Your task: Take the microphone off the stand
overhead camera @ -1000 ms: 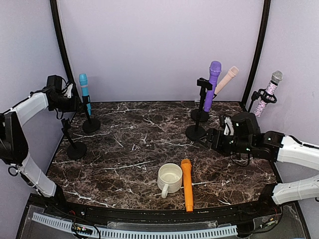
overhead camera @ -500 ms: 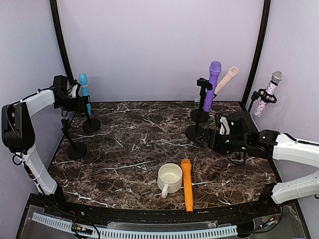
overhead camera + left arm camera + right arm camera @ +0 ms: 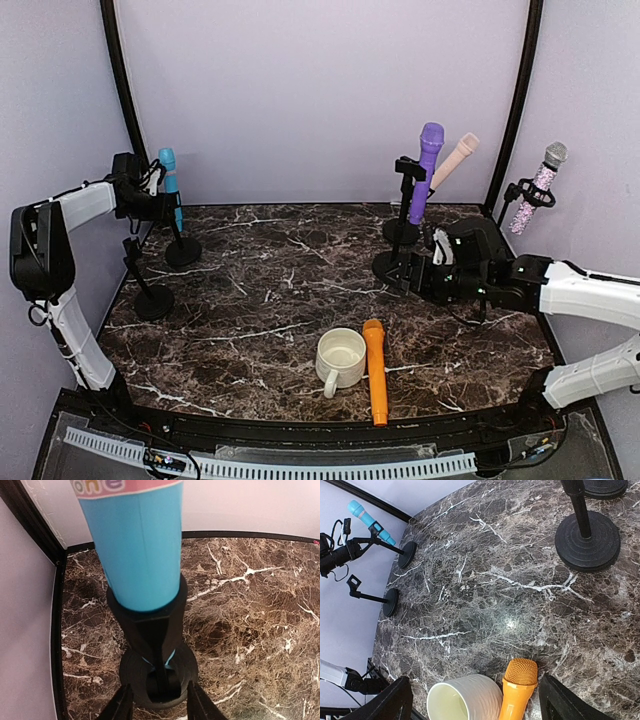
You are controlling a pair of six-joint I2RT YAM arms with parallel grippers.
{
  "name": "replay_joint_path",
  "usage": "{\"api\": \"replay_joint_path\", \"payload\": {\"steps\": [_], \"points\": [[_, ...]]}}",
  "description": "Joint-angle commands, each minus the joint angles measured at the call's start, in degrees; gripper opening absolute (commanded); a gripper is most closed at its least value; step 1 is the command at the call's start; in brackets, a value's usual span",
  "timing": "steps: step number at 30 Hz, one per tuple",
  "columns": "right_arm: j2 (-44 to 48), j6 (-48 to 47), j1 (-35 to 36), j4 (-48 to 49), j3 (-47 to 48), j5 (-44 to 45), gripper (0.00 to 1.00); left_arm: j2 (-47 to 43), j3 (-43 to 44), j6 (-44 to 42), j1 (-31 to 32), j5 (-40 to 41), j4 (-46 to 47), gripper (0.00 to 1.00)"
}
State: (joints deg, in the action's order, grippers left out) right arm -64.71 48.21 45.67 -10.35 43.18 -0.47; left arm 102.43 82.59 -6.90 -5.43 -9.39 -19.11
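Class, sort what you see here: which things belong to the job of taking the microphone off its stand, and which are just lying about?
In the job: left gripper, blue microphone, its stand.
Lying about: orange microphone, white mug, purple microphone, beige microphone, glittery microphone, empty stand.

Five microphones: a blue microphone (image 3: 168,172), a purple microphone (image 3: 428,165), a pale pink microphone (image 3: 456,157), a glittery microphone (image 3: 541,178) and an orange microphone (image 3: 375,372). Five stands: the blue one's stand (image 3: 183,249), the purple one's stand (image 3: 391,265), the pink one's stand (image 3: 399,231), the glittery one's stand (image 3: 521,195), its base hidden, and an empty stand (image 3: 152,298). One white mug (image 3: 341,359). Two arms, the left arm (image 3: 78,206) and the right arm (image 3: 592,291)
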Motion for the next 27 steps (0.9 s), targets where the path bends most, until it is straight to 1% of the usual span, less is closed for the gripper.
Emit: {"api": "replay_joint_path", "payload": {"steps": [1,9,16,17,24,27], "points": [[-1.0,-1.3,-0.2,2.1,2.4,-0.7,0.88,-0.3,0.2,-1.6,0.3,0.2,3.6,0.38],[-2.8,-1.8,-0.2,2.2,4.0,-1.1,0.89,1.0,-1.0,-2.6,0.3,-2.2,5.7,0.38],[-2.6,-1.8,-0.2,2.1,4.3,-0.9,0.89,2.1,-1.0,-2.4,0.2,-1.4,5.6,0.38],[-2.6,-1.8,-0.2,2.1,4.3,-0.8,0.88,2.2,-1.0,-2.4,0.3,-1.4,5.6,0.38],[-2.6,-1.6,-0.2,2.1,4.5,-0.8,0.88,1.7,-2.7,-3.4,0.3,-1.5,7.7,0.25],[-2.5,-1.4,-0.2,2.3,4.5,-0.8,0.89,0.9,-4.3,-4.2,0.2,-1.8,9.2,0.22]]}}
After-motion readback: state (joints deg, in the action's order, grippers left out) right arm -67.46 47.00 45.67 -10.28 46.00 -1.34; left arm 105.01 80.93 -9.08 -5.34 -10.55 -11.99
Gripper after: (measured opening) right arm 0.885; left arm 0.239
